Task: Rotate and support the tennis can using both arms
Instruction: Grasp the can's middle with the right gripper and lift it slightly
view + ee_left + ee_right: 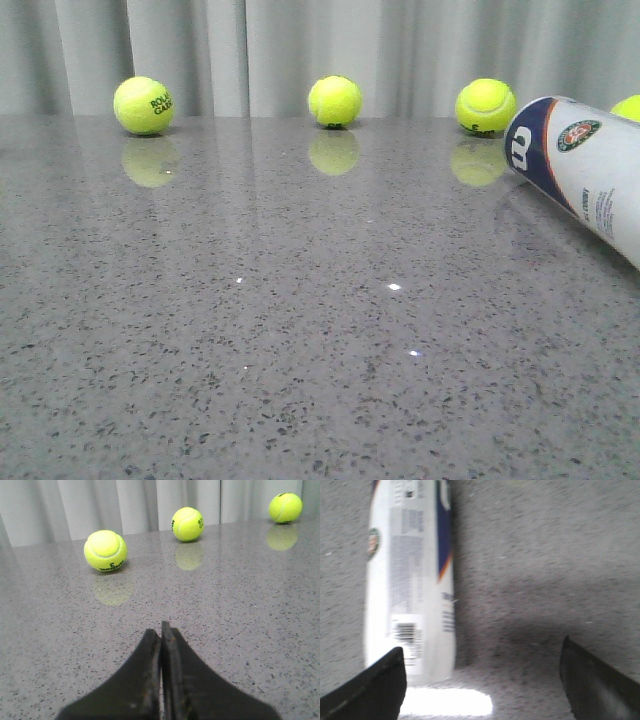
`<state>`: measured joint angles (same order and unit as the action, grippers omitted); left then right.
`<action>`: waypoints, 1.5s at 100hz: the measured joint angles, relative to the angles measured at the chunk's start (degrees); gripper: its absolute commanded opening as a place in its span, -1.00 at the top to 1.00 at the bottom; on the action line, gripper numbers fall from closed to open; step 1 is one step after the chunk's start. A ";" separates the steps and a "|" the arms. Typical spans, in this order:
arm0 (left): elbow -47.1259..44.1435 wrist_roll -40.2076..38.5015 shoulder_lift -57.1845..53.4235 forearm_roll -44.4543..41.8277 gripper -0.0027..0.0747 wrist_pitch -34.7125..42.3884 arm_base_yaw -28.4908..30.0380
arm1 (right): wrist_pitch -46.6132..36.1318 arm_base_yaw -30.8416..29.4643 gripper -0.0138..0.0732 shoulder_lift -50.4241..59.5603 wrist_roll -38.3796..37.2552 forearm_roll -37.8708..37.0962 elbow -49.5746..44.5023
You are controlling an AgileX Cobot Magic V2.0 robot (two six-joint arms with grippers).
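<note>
Tennis can (585,170) lies on its side on the grey table (300,330), navy end toward the nearest tennis ball (486,106). Right gripper (482,680) hovers with fingers spread wide, the can just beside one finger, probably lining up to grasp. Left gripper (161,675) is pressed together, holding nothing. Whether the can holds balls, I cannot tell.

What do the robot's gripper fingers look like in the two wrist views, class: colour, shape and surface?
The left gripper has matte black, wedge-shaped fingers tapering to narrow tips, with scuffed inner edges. The right gripper shows two black angular fingers with straight slanted edges. No cables or markings show.
</note>
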<state>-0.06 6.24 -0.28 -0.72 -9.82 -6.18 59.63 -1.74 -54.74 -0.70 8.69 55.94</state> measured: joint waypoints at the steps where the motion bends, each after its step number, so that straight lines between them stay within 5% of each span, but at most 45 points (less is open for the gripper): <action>1: 0.00 0.00 0.00 0.00 0.98 0.00 0.00 | 0.22 0.00 -0.74 -0.60 0.05 0.34 0.46; 34: 0.00 0.00 0.00 0.00 0.98 0.00 0.00 | 5.42 0.14 -0.74 -15.14 0.70 11.72 8.55; 89: 0.00 0.00 0.00 0.00 0.98 0.00 0.00 | -0.15 3.02 -0.73 -32.75 1.00 13.24 9.92; 118: 0.00 0.00 0.00 0.00 0.98 0.00 0.00 | -1.15 3.02 0.05 -33.67 1.00 13.35 9.92; 150: 0.00 0.00 0.00 0.00 0.98 0.00 0.00 | 1.45 6.92 0.07 -33.77 10.47 12.76 17.76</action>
<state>-0.06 6.24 -0.28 -0.72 -9.82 -6.18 61.07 5.17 -88.51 9.78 21.45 73.69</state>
